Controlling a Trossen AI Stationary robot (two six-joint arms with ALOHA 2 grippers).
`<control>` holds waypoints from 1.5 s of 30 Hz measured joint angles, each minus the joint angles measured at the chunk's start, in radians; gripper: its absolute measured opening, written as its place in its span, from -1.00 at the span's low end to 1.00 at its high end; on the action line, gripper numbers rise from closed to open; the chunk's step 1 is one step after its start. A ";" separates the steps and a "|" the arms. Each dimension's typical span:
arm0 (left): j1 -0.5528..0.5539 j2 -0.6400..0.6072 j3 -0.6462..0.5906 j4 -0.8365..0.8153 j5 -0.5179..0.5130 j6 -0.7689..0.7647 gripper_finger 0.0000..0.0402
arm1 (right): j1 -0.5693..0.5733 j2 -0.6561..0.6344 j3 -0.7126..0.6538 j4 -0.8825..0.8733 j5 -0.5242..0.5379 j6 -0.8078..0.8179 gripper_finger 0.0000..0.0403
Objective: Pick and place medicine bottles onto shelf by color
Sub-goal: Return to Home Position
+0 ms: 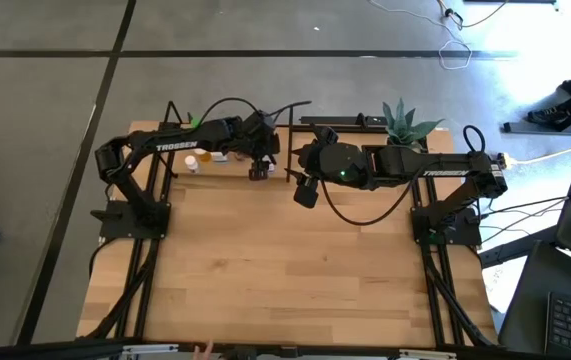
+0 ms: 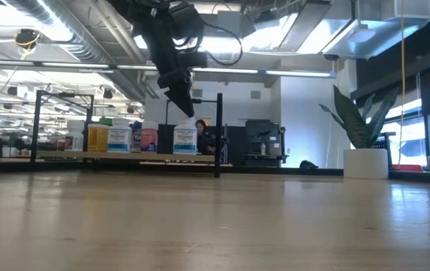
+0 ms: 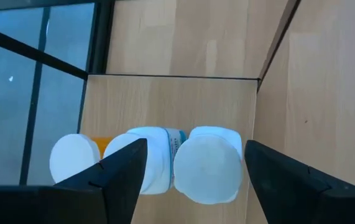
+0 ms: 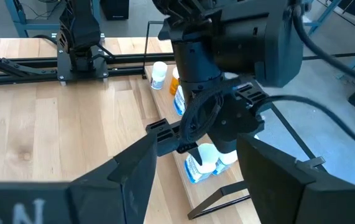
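The shelf (image 1: 227,160), a light-wood board (image 3: 165,99) with thin black posts, stands at the table's far edge. Several white-capped bottles stand on it. My left gripper (image 3: 196,149) is open above the board, pointing down. Its fingers (image 3: 124,171) stand on either side of a white-capped bottle (image 3: 209,165), and I cannot tell whether they touch it. Beside it stand another white-capped bottle (image 3: 151,158) and a third (image 3: 73,158). The low view shows bottles (image 2: 184,141) in a row on the shelf (image 2: 124,156) under the left gripper (image 2: 181,94). My right gripper (image 1: 305,191) is open and empty, right of the shelf.
More bottles (image 4: 159,74) stand farther along the shelf toward the table's left. A shelf post (image 2: 218,135) rises at the shelf's right end. A potted green plant (image 1: 403,122) stands at the far right. Bare wooden tabletop (image 1: 285,270) lies in front of the shelf.
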 joint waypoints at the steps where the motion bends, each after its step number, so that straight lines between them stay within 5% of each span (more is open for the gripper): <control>1: -0.001 -0.006 0.000 0.000 0.000 0.001 0.32 | 0.000 0.000 0.000 0.000 0.000 0.000 0.11; 16: -0.036 -0.238 0.000 -0.017 0.003 -0.110 0.32 | 0.000 0.000 0.000 0.002 0.000 0.000 0.11; 26: -0.107 -0.495 0.000 -0.213 -0.025 -0.266 0.29 | 0.000 0.000 0.000 0.009 0.000 0.000 0.11; 32: -0.167 -0.631 0.000 -0.332 -0.110 -0.366 0.08 | 0.000 0.000 0.000 0.014 -0.001 0.000 0.11; 45: -0.290 -0.912 0.000 -0.545 -0.109 -0.586 -0.49 | 0.000 0.000 0.000 0.017 0.000 0.000 0.11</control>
